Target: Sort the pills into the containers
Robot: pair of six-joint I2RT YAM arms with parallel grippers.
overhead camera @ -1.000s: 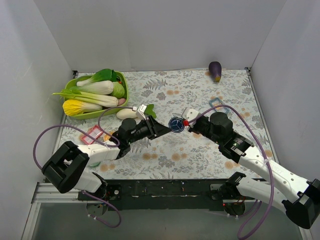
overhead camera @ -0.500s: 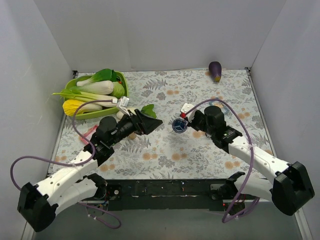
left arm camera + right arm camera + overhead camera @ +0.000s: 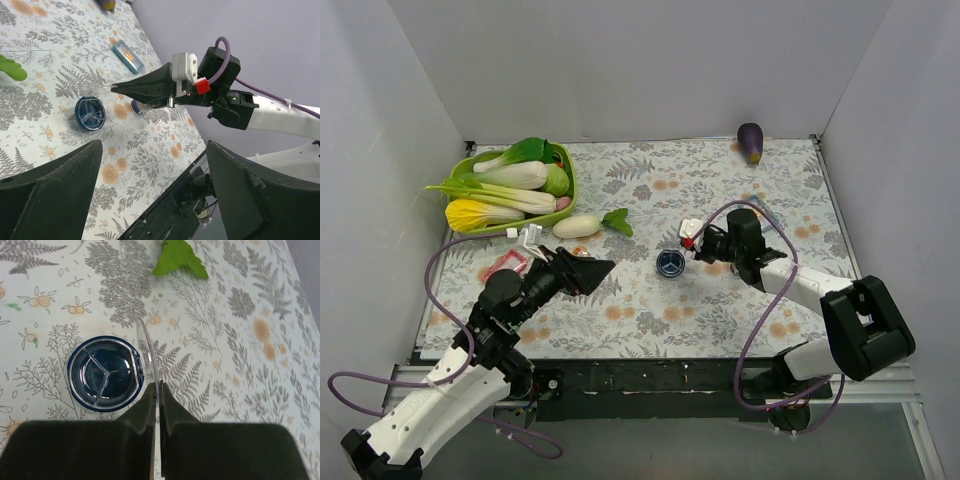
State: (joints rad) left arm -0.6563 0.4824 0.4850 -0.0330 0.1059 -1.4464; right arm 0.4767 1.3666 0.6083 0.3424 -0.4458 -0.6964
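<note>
Right hand (image 3: 156, 390) pinches a clear lid (image 3: 148, 352) by its rim beside the blue dish (image 3: 104, 374); so slim a hold could drop it; left hand (image 3: 600, 272) hangs open

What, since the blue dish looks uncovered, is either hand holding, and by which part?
The right hand pinches a clear lid by its rim; the left hand holds nothing.

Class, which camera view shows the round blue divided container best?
Right wrist: the round blue container is close, from above, its three compartments plain. Left wrist shows it smaller, at a slant; top external, a tiny disc.
</note>
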